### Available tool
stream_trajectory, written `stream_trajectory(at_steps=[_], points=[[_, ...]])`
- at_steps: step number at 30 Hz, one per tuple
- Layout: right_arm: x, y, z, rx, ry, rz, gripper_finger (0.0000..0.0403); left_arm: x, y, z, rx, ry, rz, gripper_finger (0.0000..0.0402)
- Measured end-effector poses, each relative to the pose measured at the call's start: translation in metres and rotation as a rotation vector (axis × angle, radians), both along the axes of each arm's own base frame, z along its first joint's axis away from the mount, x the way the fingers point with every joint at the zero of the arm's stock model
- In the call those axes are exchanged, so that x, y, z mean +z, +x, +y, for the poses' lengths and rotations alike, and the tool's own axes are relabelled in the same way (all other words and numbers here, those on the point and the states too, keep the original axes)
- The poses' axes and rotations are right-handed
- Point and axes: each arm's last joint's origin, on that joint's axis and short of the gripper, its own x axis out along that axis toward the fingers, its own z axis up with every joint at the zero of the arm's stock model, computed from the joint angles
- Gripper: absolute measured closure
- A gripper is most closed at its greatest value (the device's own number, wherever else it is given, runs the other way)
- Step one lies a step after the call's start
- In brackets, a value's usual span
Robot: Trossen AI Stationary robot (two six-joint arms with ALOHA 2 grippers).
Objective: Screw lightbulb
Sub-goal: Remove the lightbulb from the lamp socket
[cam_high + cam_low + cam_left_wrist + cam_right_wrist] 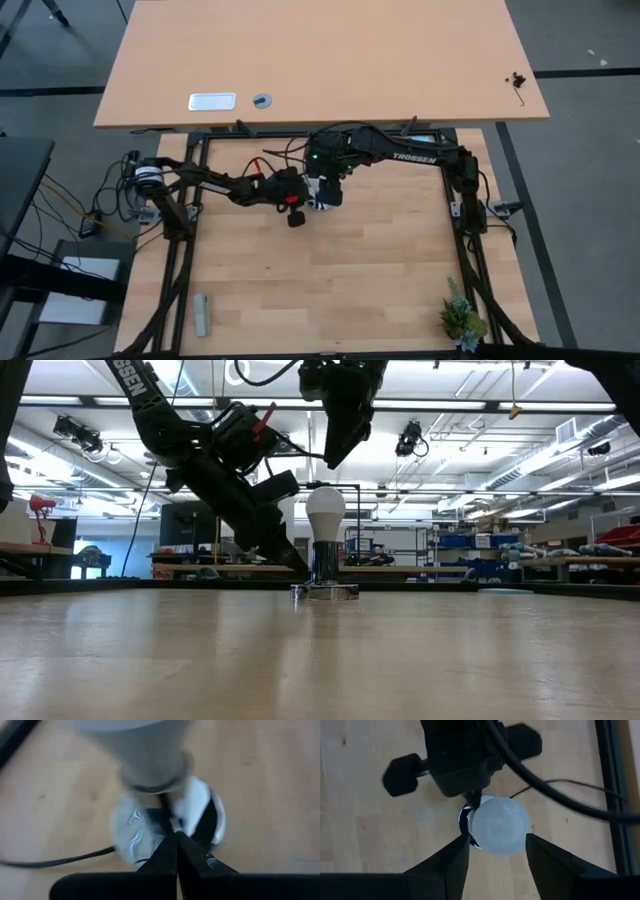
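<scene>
The right gripper [494, 851] hangs straight above the lightbulb [500, 825], its two fingers [451, 857] about half open and clear of it. In the low view it sits above the bulb's top with a gap between. The lightbulb [325, 510] is white, frosted and rounded, upright, its narrower neck set into a round silver socket base [325, 590] on the wooden table [330, 280]. The left gripper [176, 840] is down at the base, its fingers pinched together at the base's rim. A black cord [55, 860] trails from the base across the table. A small plant [462, 318] stands well apart at a table corner.
</scene>
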Motion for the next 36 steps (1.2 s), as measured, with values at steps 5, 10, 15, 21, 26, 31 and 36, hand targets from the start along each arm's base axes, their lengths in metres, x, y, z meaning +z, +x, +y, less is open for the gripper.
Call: stream_trajectory(at_steps=[5, 10, 15, 21, 26, 31, 36], points=[[-0.001, -0.001, -0.007, -0.222, 0.040, -0.027, 0.0202, -0.004, -0.001, 0.008, 0.047, 0.010, 0.012, 0.0401], [-0.015, 0.001, -0.014, -0.348, 0.126, -0.034, 0.0185, -0.012, 0.001, 0.010, 0.048, 0.006, 0.022, 0.0401], [-0.023, 0.005, -0.017, -0.358, 0.140, -0.072, 0.0156, -0.019, 0.003, 0.010, 0.046, 0.005, 0.023, 0.0401], [-0.032, 0.005, -0.016, -0.334, 0.130, -0.054, 0.0121, -0.019, 0.004, 0.010, 0.042, 0.005, 0.014, 0.0401], [-0.044, 0.003, -0.017, -0.336, 0.115, -0.011, 0.0110, -0.019, 0.004, 0.010, 0.025, -0.009, 0.009, 0.0401], [-0.049, 0.003, -0.018, -0.285, 0.095, 0.000, 0.0120, -0.019, 0.004, 0.010, 0.023, -0.010, 0.009, 0.0401], [-0.048, 0.006, -0.017, 0.046, -0.003, 0.011, 0.0149, -0.019, 0.005, 0.009, 0.007, -0.022, 0.003, 0.0401]])
